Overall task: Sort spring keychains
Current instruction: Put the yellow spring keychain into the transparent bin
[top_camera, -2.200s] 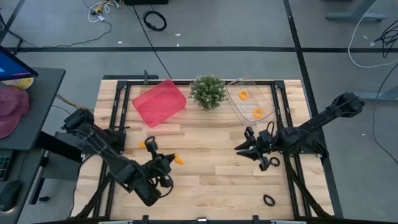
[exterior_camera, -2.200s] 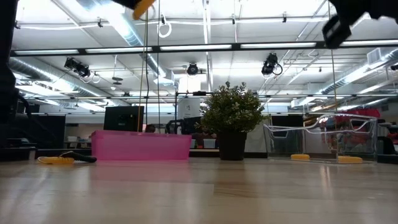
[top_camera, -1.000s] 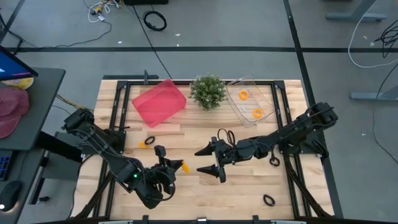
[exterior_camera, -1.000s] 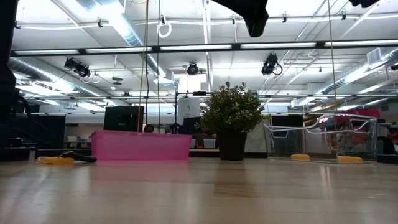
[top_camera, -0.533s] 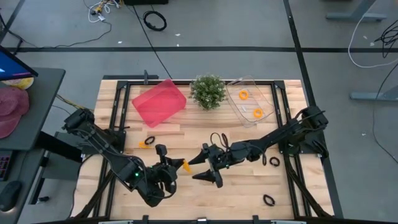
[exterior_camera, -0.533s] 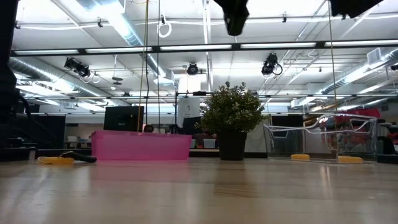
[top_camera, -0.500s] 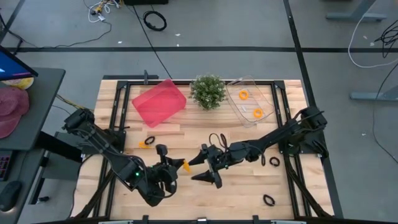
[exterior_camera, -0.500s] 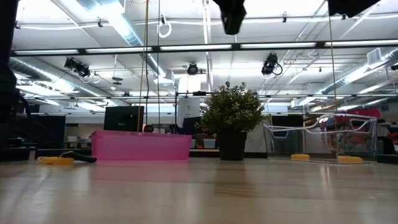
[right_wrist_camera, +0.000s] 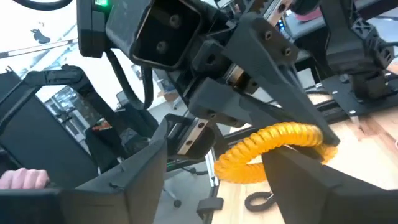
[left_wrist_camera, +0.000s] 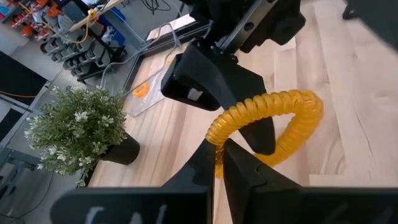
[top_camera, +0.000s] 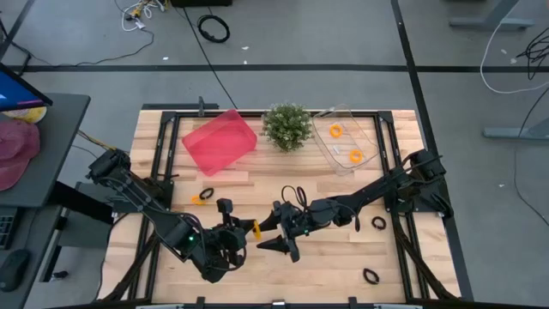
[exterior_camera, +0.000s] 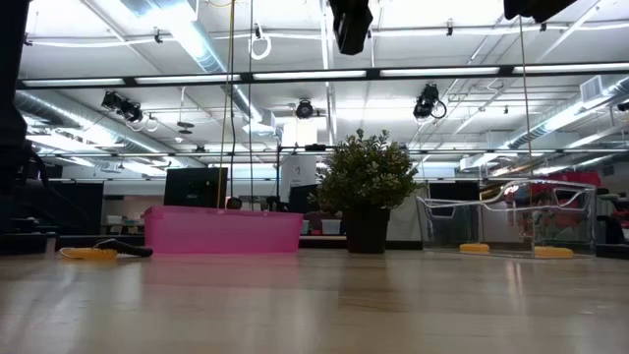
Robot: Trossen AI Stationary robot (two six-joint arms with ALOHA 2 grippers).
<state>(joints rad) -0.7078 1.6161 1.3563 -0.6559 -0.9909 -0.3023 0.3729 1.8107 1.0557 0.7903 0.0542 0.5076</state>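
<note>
An orange-yellow spring keychain hangs above the middle of the table with my left gripper shut on it. My right gripper has reached across from the table's right and is open. One of its fingers reaches through the same keychain's loop, the other is outside it. Another orange keychain lies on the wood near the left. Two orange ones lie in the clear container. Two black keychains lie at the right. My left gripper pinches one spot of the orange keychain's coil between its two fingertips. The fingers come roughly level from the table's left. The rest of the ring sticks out past the fingertips toward the right gripper, lifted clear of the table.
A pink bin stands at the back left, a small potted plant at the back middle, the clear container to its right. A second black keychain lies near the front right edge. Bare wood lies under both grippers.
My right gripper has moved toward the table's left, opening wider, closing in on the left gripper until one of its fingers reaches through the orange keychain's loop. My left gripper has held the keychain in about the same place.
</note>
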